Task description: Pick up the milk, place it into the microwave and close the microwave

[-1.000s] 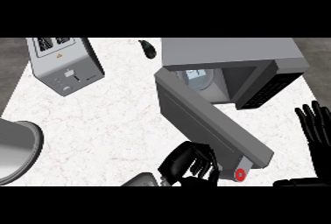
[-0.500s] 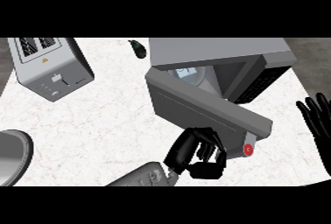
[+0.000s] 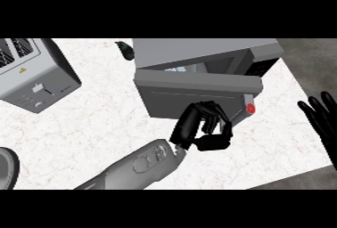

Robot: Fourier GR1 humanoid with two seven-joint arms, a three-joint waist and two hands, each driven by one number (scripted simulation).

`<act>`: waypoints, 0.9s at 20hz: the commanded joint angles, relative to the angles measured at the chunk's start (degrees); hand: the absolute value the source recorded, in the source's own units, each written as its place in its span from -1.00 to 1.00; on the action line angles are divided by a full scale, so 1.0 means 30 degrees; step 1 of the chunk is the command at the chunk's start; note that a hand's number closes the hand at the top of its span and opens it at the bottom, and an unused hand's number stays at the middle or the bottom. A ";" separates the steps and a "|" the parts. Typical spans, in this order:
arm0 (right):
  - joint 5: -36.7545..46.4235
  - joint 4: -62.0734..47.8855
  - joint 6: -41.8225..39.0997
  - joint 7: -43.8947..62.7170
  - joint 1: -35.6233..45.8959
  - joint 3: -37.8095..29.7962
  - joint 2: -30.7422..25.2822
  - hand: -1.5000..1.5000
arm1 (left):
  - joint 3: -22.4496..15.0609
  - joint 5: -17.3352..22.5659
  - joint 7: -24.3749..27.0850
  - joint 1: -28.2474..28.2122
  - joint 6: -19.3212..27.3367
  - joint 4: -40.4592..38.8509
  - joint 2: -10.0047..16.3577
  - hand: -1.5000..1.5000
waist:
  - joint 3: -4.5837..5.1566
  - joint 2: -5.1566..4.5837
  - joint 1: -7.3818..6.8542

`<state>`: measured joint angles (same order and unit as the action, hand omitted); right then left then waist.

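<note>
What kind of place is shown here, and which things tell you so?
Most likely a kitchen. A grey microwave, its door ajar, stands on a white marbled counter top. A grey toaster with slots on its top stands at the left of it.

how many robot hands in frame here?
2. The left hand is at centre, fingers curled against the microwave door. The right hand is at the right edge, open and resting. Neither is hidden.
</note>
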<state>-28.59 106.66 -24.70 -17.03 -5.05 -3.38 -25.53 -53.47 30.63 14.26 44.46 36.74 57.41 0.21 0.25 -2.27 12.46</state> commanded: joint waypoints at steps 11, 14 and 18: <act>-0.2568 0.1005 -0.0695 0.1434 0.0460 -0.0318 -0.0909 -1.00 | 0.3775 0.4179 0.2581 0.2802 0.0388 -0.2692 -0.0071 1.00 | 0.0055 -0.0669 0.1515; -0.3053 0.1203 -0.0566 0.1740 0.1205 -0.0521 -0.1164 -1.00 | 0.3821 0.4787 0.2860 0.3174 0.0368 -0.2748 -0.0071 1.00 | 0.0050 -0.0726 0.1409; -0.3423 0.1429 -0.0561 0.1998 0.1290 -0.0693 -0.1412 -1.00 | 0.3731 0.5336 0.3657 0.3022 0.0252 -0.3137 -0.0071 1.00 | 0.0028 -0.0768 0.1675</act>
<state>-37.55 110.32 -26.48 -11.77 -1.95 -5.10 -29.26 -45.67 44.95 23.41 49.80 37.92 51.99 -0.03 0.34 -4.02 16.81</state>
